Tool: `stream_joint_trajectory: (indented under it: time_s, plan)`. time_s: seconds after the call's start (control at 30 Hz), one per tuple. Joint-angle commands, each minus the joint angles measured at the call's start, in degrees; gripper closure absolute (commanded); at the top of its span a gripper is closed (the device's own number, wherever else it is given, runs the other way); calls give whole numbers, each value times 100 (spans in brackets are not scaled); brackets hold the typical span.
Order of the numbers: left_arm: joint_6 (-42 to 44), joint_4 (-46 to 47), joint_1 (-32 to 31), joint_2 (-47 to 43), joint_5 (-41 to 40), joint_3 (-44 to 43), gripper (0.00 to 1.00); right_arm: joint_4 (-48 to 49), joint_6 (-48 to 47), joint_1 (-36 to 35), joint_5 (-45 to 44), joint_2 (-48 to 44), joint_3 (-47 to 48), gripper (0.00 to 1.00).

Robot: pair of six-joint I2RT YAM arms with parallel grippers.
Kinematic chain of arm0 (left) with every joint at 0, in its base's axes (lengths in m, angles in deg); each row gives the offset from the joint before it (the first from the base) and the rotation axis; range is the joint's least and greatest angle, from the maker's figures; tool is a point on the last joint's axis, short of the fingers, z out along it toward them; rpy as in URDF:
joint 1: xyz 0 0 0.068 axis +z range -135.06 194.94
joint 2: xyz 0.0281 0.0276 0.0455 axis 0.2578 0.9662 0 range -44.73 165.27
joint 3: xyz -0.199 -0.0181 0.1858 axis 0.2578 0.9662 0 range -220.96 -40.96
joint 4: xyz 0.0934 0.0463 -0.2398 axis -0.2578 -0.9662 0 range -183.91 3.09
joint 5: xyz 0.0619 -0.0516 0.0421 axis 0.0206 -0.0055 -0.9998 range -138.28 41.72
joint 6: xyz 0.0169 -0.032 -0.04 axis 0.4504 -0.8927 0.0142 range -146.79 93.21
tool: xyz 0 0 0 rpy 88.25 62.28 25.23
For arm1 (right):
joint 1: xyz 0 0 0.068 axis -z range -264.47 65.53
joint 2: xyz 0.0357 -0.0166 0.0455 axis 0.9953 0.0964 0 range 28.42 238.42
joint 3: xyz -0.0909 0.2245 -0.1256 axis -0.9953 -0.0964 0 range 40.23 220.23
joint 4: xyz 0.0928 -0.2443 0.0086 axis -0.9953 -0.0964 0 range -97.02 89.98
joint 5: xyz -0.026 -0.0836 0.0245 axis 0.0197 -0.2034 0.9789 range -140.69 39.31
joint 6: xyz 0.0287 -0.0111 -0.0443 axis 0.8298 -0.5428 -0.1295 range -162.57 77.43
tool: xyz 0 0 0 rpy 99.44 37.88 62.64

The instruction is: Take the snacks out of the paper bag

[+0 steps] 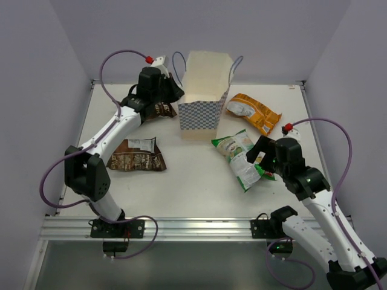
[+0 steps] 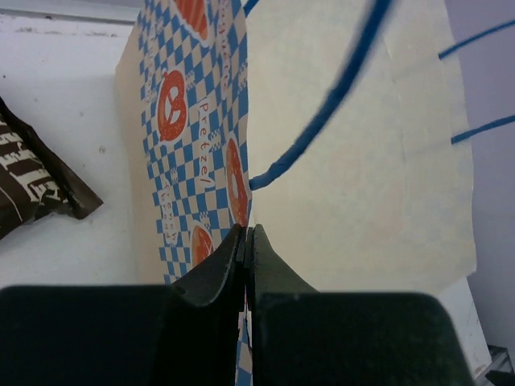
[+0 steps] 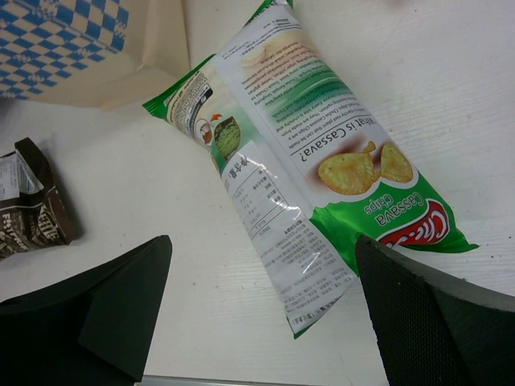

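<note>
Four snack packets lie out on the table (image 1: 193, 193), all of them outside the paper bag (image 1: 202, 115). You have the bag at the back middle of the table, with its checked band facing the arms and its cream mouth and blue cord handles (image 1: 176, 60) above.

Your left gripper (image 2: 248, 235) sits at the bag's left edge with its jaws pressed tight together. In the left wrist view they seem to pinch a fold of the paper where the checked side meets the cream side. The far dark brown packet (image 1: 162, 110) lies just beside that gripper, left of the bag. The near dark brown packet (image 1: 138, 155) lies flat further forward, well apart from the bag.

The orange-yellow packet (image 1: 254, 112) rests to the right of the bag, near its lower corner. The green-and-white packet (image 3: 306, 177) lies flat in front of the bag on the right. Your right gripper (image 3: 261, 241) hangs over its near end with the jaws spread wide, one finger either side, and nothing is held between them.
</note>
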Motion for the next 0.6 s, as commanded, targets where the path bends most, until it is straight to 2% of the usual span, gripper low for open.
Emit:
stream_joint_trajectory:
  time_s: [0.0, 0.07, 0.13, 0.17, 0.23, 0.27, 0.33, 0.37, 0.47, 0.57]
  plan:
    - [-194, 383, 39, 301, -206, -503, 100, 218, -184, 24, 107, -21, 111, 1]
    - [-185, 383, 57, 495, -241, -661, 99, 218, -211, 33, 116, -39, 129, 1]
    - [-159, 383, 83, 627, -224, -723, 92, 209, -263, 33, 125, -48, 164, 1]
    - [-142, 348, 92, 645, -215, -758, 80, 200, -272, 33, 125, -74, 181, 1]
    - [-89, 243, 110, 654, -197, -811, 66, 165, -360, 24, 142, -100, 260, 1]
    - [-80, 208, 118, 628, -206, -811, 50, 148, -395, 33, 134, -135, 304, 1]
    - [34, 76, 145, 462, -319, -811, 35, 77, -492, 33, 108, -188, 488, 1]
    - [78, 14, 153, 391, -390, -829, 22, 42, -535, 33, 81, -197, 576, 1]
    - [245, -275, 224, -13, -654, -829, 5, -98, -729, 33, -59, -285, 998, 1]
    - [499, -618, 294, -531, -1031, -820, 0, -274, -1010, 33, -191, -355, 1542, 1]
